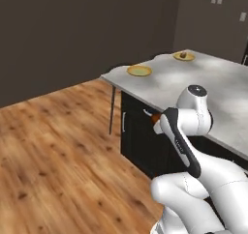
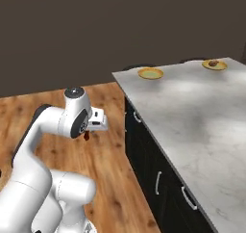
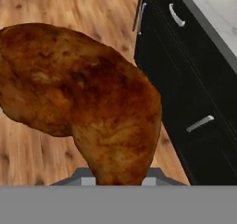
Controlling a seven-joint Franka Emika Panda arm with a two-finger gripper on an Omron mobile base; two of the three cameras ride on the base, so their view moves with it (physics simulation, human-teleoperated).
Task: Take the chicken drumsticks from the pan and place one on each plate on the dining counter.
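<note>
Between the fingers [image 3: 143, 179], orange-golden drumstick [image 3: 88, 102], clamped

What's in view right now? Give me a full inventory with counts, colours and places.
Plates: 2, yellow-gold rims; the near plate is bare, the far plate holds a drumstick.
Drumstick on far plate: 1, dark brown.
Held drumstick: 1, orange-brown, in the gripper, over the floor.
Dining counter: 1, white-grey marble, black cabinets with silver handles.
Floor: wood.
Gripper: shut on the held drumstick, beside the counter.
</note>
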